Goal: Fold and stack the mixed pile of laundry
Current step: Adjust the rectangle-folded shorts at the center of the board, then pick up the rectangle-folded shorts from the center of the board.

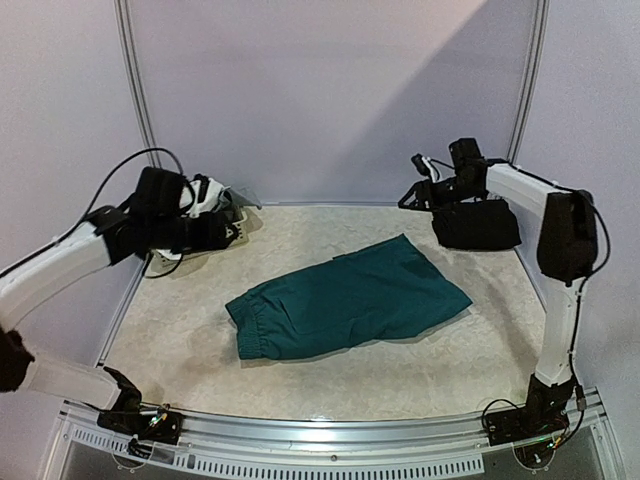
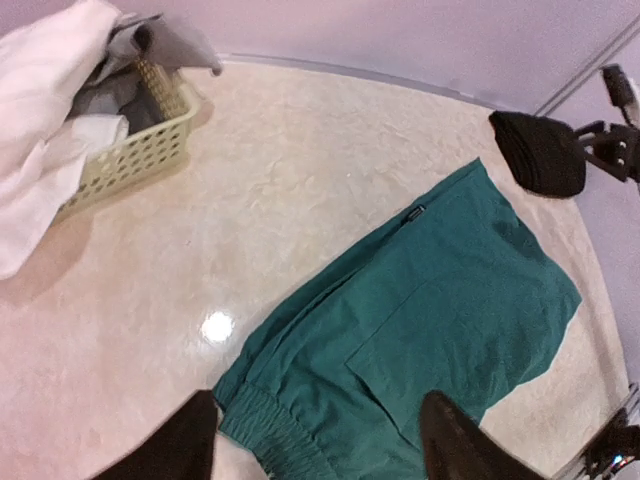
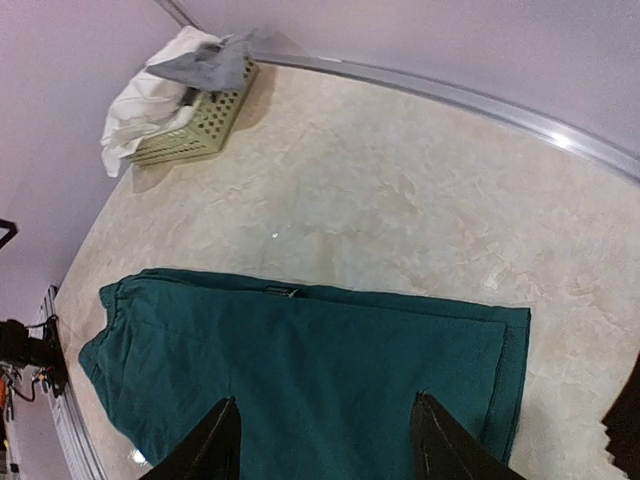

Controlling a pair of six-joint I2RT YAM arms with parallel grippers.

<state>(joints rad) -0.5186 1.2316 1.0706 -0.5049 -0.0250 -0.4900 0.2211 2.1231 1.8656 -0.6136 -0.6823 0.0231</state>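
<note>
Dark teal-green shorts (image 1: 350, 295) lie flat in the middle of the table, elastic waistband toward the near left (image 2: 270, 435). Black trousers (image 1: 476, 224) sit folded in a compact bundle at the back right. A white cloth (image 2: 40, 120) and a grey garment (image 2: 170, 40) hang out of the basket. My left gripper (image 1: 225, 232) hovers open at the back left, looking toward the waistband end (image 2: 312, 445), holding nothing. My right gripper (image 1: 408, 198) hovers open at the back right beside the trousers, looking down on the shorts (image 3: 322, 445), also holding nothing.
A small pale perforated basket (image 2: 140, 150) stands in the back left corner against the wall (image 3: 200, 125). Purple walls close the table at the back and both sides. A metal rail runs along the near edge (image 1: 330, 430).
</note>
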